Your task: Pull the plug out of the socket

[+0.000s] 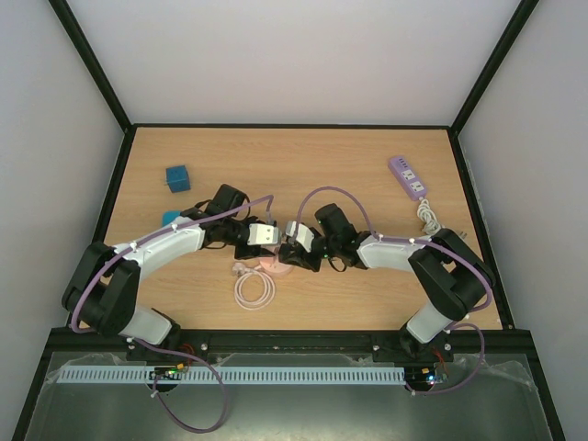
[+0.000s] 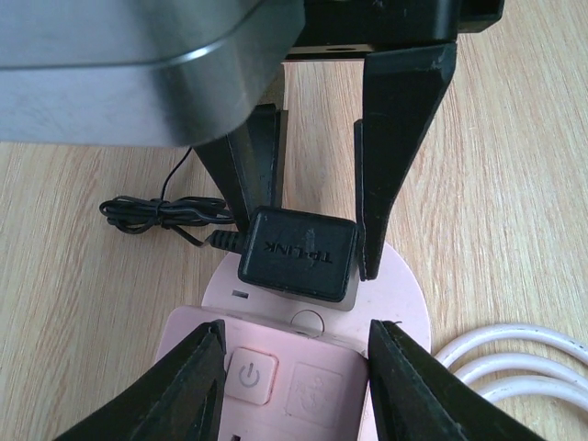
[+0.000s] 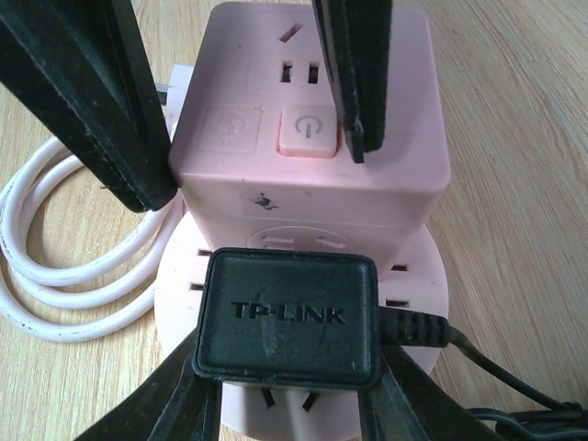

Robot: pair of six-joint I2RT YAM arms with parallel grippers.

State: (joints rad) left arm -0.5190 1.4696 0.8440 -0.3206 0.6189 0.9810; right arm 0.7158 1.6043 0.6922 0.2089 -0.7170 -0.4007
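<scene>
A pink socket (image 1: 274, 265) stands mid-table, a cube block (image 2: 322, 367) on a round base (image 3: 418, 276). A black TP-LINK plug (image 3: 289, 317) sits on the round base; its pins are hidden. My left gripper (image 2: 296, 331) is at the cube block, one finger at its side and the other over its top, and shows from the right wrist (image 3: 257, 175) too. My right gripper (image 3: 287, 367) is shut on the plug (image 2: 299, 253), its fingers (image 2: 395, 156) pressing both sides. From above, the left gripper (image 1: 265, 241) and right gripper (image 1: 296, 246) meet tip to tip over the socket.
The socket's white cable (image 1: 254, 289) lies coiled at its near side. The plug's thin black cord (image 2: 156, 213) is bunched on the wood. Two blue blocks (image 1: 177, 178) (image 1: 171, 218) sit at the left, a purple power strip (image 1: 407, 177) at the back right.
</scene>
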